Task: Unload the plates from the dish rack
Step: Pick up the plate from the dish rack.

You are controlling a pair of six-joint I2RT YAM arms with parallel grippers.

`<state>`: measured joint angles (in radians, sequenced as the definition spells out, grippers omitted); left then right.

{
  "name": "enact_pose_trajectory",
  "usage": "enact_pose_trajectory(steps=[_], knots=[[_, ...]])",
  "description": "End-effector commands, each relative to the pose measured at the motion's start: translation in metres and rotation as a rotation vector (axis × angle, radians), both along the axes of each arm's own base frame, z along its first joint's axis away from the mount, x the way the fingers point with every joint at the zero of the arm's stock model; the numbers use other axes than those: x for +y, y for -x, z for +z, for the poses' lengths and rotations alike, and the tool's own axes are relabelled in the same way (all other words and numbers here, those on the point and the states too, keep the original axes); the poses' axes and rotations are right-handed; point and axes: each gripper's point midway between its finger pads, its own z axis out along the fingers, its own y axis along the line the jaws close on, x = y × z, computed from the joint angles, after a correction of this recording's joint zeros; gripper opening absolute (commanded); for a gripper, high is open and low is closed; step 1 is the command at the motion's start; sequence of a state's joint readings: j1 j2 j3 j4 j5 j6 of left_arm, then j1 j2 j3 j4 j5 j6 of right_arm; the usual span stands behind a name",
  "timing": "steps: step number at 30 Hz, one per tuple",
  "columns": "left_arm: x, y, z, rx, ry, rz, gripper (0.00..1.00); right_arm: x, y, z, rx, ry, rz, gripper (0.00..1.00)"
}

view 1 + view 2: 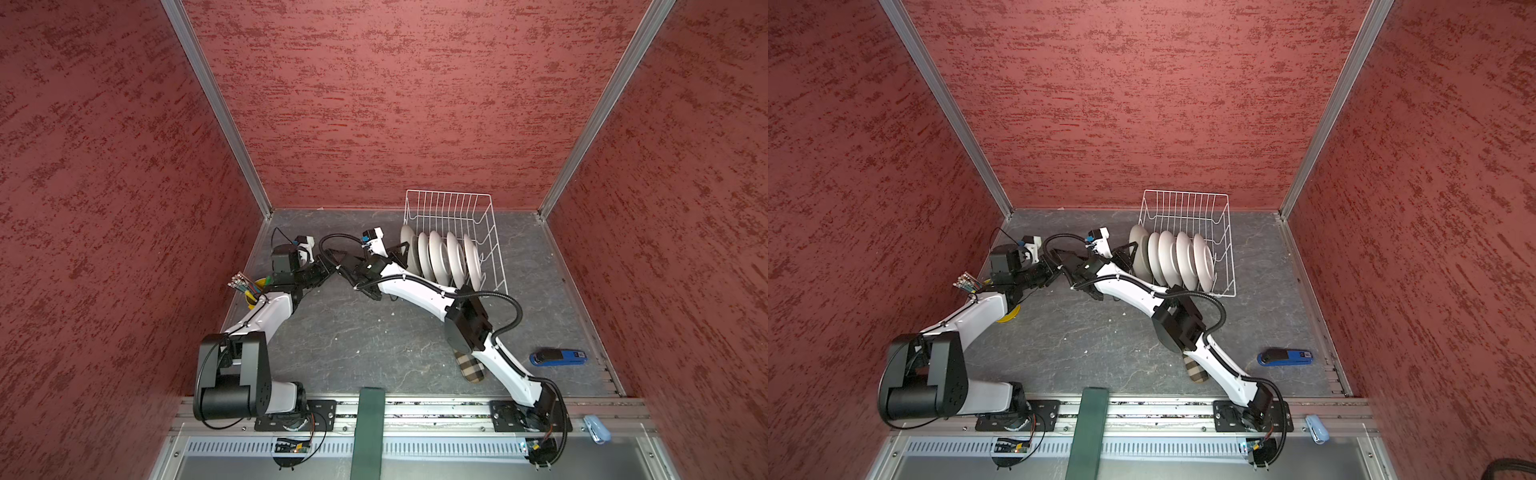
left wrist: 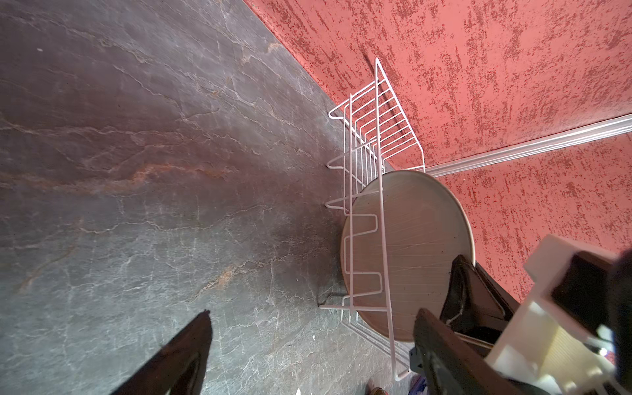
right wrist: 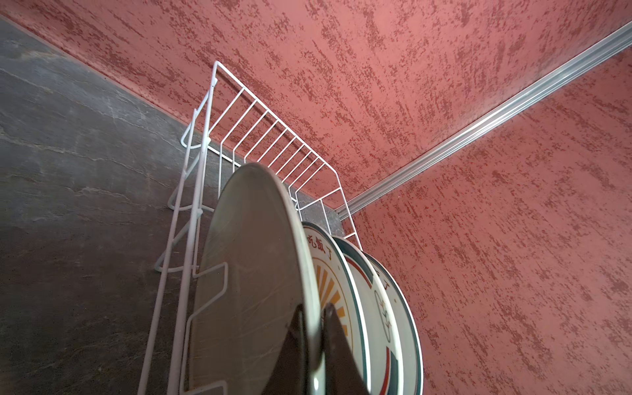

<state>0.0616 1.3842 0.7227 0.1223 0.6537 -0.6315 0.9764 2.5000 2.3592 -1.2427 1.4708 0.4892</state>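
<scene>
1. at the counter's (image 1: 353, 332) left edge a yellow cup (image 1: 254, 291) of pens shows in both top views. neither wrist view catches it.
2. the left gripper (image 2: 313, 313) hangs over bare counter left of the rack, its jaws spread wide with nothing between them. only the left wrist view makes that plain.
3. the right gripper (image 3: 316, 325) is pinched nearly closed on the rim of the grey-beige plate (image 3: 253, 273), one finger on each face. the top views show only the gripper against that plate.
4. the dish rack (image 1: 453, 203), white wire with flaring sides, stands at the counter's back edge, right of the middle. the plates (image 1: 436, 253), five of them, stand on edge in its near half. the grey-beige one is leftmost.
5. from above the plates look plain and pale. the right wrist view shows their faces: an orange sunburst plate (image 3: 328, 280) with lettering, then green-rimmed ones behind it.
6. near the counter's right edge lies a blue stapler (image 1: 557, 357), seen clearly only from the top.
</scene>
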Motion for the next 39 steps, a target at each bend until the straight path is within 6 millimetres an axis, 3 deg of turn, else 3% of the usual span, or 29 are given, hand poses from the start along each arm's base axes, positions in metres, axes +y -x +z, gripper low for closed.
enact_pose_trajectory(steps=[1, 17, 26, 33, 39], knots=[[-0.003, -0.001, 0.007, -0.038, -0.002, -0.024, 0.92, -0.004, 0.022, 0.078, -0.164, -0.036, 0.005, 0.00], [-0.010, -0.003, 0.006, -0.083, -0.018, -0.049, 0.92, -0.007, 0.030, 0.112, -0.233, -0.068, -0.002, 0.00], [-0.018, -0.005, 0.004, -0.091, -0.008, -0.075, 0.93, -0.002, 0.032, 0.109, -0.232, -0.021, 0.005, 0.00], [-0.022, -0.005, 0.004, -0.093, -0.006, -0.086, 0.92, 0.000, 0.046, 0.139, -0.302, -0.081, 0.019, 0.00], [-0.026, -0.005, 0.003, -0.092, -0.005, -0.096, 0.92, -0.005, 0.051, 0.149, -0.318, -0.103, 0.024, 0.00]])
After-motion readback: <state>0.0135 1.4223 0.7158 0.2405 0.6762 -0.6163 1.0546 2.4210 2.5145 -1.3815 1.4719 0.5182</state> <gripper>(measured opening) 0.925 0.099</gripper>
